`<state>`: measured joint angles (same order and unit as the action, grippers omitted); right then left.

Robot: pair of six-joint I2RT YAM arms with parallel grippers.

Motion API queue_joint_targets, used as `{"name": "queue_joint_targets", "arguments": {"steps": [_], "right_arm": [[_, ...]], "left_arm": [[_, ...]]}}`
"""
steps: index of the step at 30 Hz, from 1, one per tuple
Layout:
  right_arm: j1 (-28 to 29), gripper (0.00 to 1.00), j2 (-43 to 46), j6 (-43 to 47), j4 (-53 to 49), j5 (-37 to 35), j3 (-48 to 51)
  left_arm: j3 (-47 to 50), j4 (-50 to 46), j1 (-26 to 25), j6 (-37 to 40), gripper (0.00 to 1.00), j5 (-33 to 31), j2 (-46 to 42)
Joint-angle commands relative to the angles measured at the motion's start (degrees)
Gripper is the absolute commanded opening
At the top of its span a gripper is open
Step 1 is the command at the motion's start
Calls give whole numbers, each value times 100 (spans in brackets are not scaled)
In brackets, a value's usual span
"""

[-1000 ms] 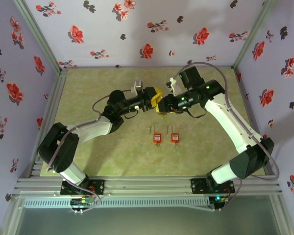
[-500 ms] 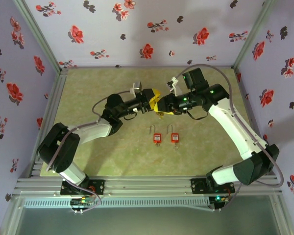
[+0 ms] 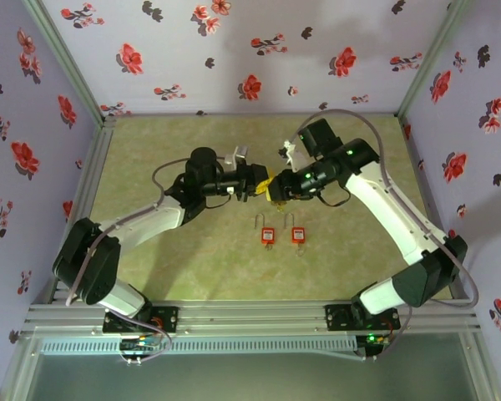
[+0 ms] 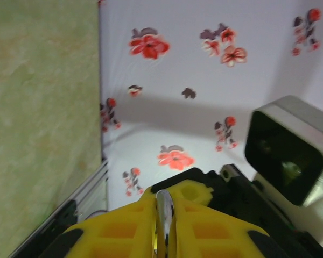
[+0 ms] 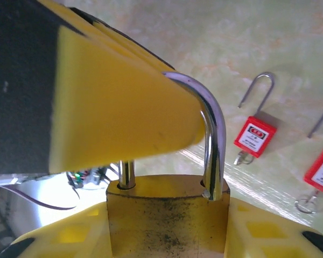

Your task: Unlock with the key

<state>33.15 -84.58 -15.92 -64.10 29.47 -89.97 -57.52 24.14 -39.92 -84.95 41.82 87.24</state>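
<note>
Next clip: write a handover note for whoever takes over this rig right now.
Grips: the left end effector is closed on the shackle of the brass padlock. The right end effector is closed on its body.
Things: two red padlocks lie on the table nearer the bases. Their shackles look open, with a key ring at the base of each.
Done: the brass padlock is held up between both arms.
Left: one shackle leg is out of its hole, so it looks unlocked. Whether a key is in it is hidden.

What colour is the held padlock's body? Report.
The padlock body is brass-gold with dark smudges; right wrist view.
</note>
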Motion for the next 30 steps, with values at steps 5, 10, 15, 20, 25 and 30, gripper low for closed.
{"name": "queue_joint_targets", "arguments": {"steps": [5, 10, 15, 20, 25, 30], "right_arm": [[521, 0, -155, 659, -203, -1193, -548], [1080, 0, -303, 1038, -385, -2236, -771], [1657, 0, -482, 1320, -341, -3365, -791], [2016, 0, -575, 1642, -46, -4186, -638], [2238, 0, -595, 2146, 212, -4728, -516], [2508, 0, -598, 2431, 362, -5222, -415]], "left_arm": [[-673, -3385, -52, 1343, 6, 390, 28], [-1249, -5011, -30, 1919, 3, 173, 264], [-1616, -5768, 51, 1923, 1, 128, 444], [-1822, -5955, 109, 1581, 1, 346, 591], [-2056, -6287, 133, 1482, 1, 527, 752], [-2031, -6199, 149, 1168, 1, 582, 771]]}}
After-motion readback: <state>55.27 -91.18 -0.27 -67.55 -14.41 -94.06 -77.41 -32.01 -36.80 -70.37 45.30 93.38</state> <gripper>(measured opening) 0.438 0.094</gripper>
